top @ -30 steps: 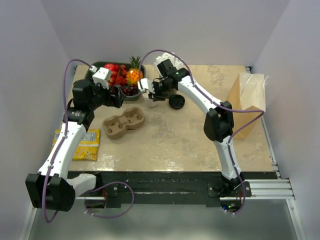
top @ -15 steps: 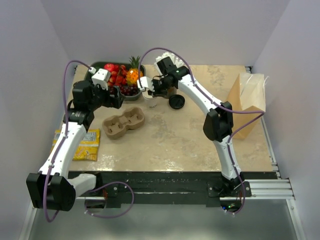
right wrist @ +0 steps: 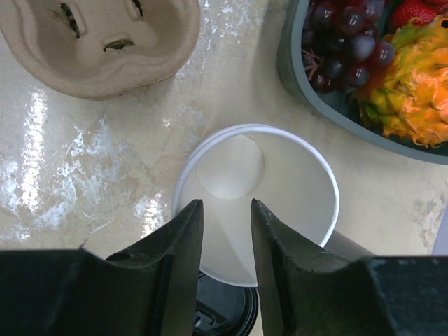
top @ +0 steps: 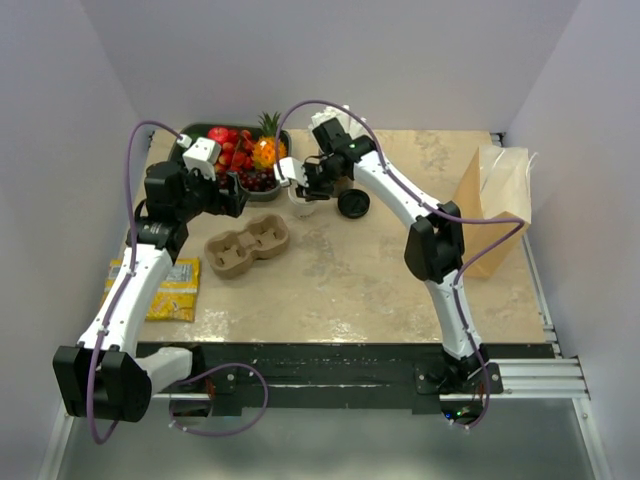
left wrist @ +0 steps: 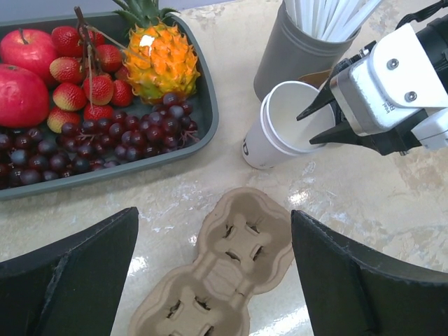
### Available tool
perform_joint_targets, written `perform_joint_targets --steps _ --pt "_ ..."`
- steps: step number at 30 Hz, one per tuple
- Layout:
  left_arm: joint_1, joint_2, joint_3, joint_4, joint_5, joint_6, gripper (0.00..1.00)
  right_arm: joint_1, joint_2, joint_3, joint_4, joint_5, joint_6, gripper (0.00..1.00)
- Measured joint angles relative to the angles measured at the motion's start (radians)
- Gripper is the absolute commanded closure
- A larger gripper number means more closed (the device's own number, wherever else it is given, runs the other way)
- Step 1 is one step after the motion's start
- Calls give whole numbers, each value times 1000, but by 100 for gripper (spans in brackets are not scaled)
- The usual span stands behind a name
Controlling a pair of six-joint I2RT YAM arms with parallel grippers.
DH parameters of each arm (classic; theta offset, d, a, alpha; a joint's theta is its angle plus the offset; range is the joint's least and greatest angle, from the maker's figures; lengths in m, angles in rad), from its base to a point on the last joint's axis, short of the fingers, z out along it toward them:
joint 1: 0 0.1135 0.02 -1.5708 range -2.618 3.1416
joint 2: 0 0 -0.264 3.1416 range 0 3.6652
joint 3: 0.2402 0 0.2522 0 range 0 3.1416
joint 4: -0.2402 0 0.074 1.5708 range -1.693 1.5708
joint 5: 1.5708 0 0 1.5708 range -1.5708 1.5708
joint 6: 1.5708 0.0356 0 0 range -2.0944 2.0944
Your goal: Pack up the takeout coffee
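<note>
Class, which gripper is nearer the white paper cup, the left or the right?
Right. The right gripper is at the white paper cup's rim; the left gripper hangs apart from it, by the pulp carrier.

White paper cup (left wrist: 283, 122) stands open (black lid (top: 353, 204) beside).

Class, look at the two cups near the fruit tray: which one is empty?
The white paper cup: it has no lid on and nothing shows inside it. The grey cup next to it is packed with white straws.
</note>
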Motion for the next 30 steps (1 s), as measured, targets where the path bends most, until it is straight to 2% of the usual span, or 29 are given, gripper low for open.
perform_joint_targets --steps 9,30 --pt "0 7 0 0 9 -6 6 2 -30 4 30 -32 40 63" --pt "0 7 0 5 10 -7 6 18 -37 7 -47 -50 20 69"
